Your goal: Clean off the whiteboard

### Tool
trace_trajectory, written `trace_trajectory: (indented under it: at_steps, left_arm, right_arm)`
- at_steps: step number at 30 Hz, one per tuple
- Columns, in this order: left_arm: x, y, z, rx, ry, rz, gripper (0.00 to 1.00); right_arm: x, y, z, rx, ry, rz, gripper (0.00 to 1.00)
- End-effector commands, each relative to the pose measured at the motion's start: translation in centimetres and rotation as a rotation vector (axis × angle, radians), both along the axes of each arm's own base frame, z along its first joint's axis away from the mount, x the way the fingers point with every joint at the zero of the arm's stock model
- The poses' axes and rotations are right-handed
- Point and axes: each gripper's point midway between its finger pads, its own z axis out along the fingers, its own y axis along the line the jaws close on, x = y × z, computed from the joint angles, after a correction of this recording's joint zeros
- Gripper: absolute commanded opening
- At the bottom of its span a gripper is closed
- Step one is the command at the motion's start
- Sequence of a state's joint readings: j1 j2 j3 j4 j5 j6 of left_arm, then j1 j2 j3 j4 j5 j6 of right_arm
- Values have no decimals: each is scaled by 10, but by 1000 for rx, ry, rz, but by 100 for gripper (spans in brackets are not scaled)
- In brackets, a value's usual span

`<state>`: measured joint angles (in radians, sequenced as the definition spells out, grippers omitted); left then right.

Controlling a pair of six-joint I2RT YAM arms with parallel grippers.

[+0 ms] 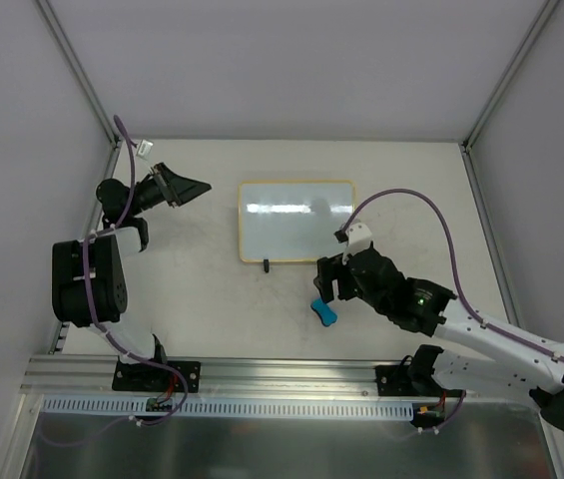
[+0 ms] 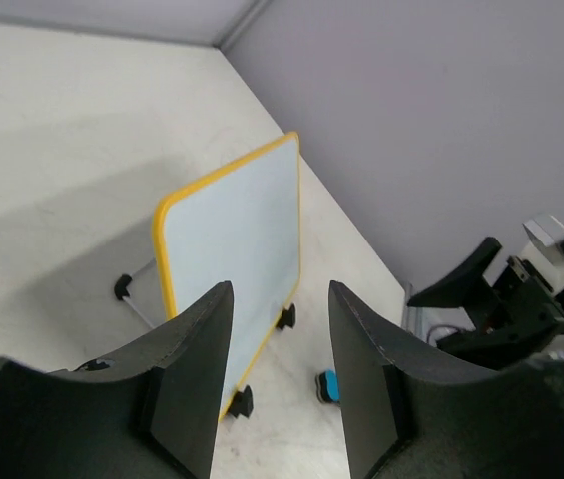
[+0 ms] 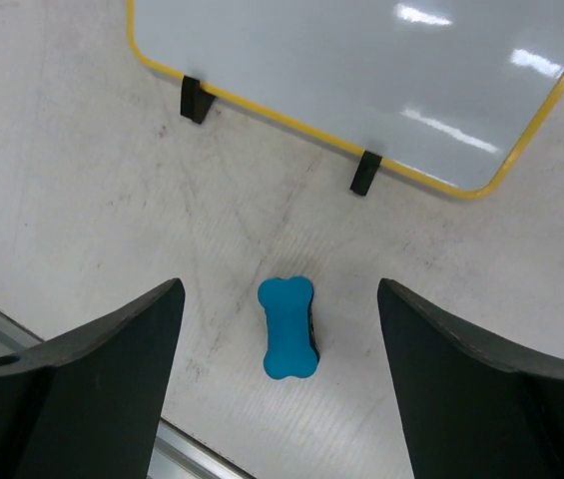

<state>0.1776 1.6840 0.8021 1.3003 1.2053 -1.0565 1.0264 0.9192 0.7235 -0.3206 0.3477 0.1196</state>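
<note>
Whiteboard point(image 1: 296, 220) stands mid-way across a scuffed off-white table point(image 1: 192, 289), glare on its face, grey walls point(image 1: 262, 60) around. Left fingers point(image 2: 197, 369) half parted, empty; right fingers point(image 3: 112, 369) wide, empty, above a blue eraser point(image 3: 288, 327).

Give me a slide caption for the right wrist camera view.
Open right gripper lined up on a blue eraser beside the yellow-framed whiteboard.

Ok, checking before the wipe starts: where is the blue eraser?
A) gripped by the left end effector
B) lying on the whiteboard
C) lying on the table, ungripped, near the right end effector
C: the blue eraser lies on the table, off the whiteboard, near the open fingers of the right end effector.
</note>
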Motion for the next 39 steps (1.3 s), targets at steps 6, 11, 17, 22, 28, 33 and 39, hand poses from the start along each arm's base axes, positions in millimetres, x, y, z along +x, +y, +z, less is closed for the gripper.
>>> trace_trajectory:
  at_steps: [6, 11, 17, 22, 28, 33, 39]
  left_arm:
    - [-13, 16, 55, 82, -296, 326, 41]
    - [-18, 23, 49, 163, -283, 467, 43]
    - [-43, 11, 32, 208, -210, 581, 44]
    - [-76, -3, 13, 254, -204, 646, 44]
    - [-105, 10, -26, 275, -171, 714, 43]
    - [-121, 17, -43, 286, -198, 736, 45]
    - [-133, 6, -67, 363, -201, 635, 44]
  right_arm:
    - [11, -24, 50, 73, -144, -8, 82]
    - [17, -37, 62, 76, -203, -29, 82]
    - [31, -60, 68, 94, -309, -163, 87]
    - [38, -76, 59, 93, -368, -239, 92]
    - [39, -79, 34, 117, -362, -251, 92]
    - [42, -85, 17, 170, -398, -287, 96]
    - [41, -82, -17, 151, -376, -262, 99]
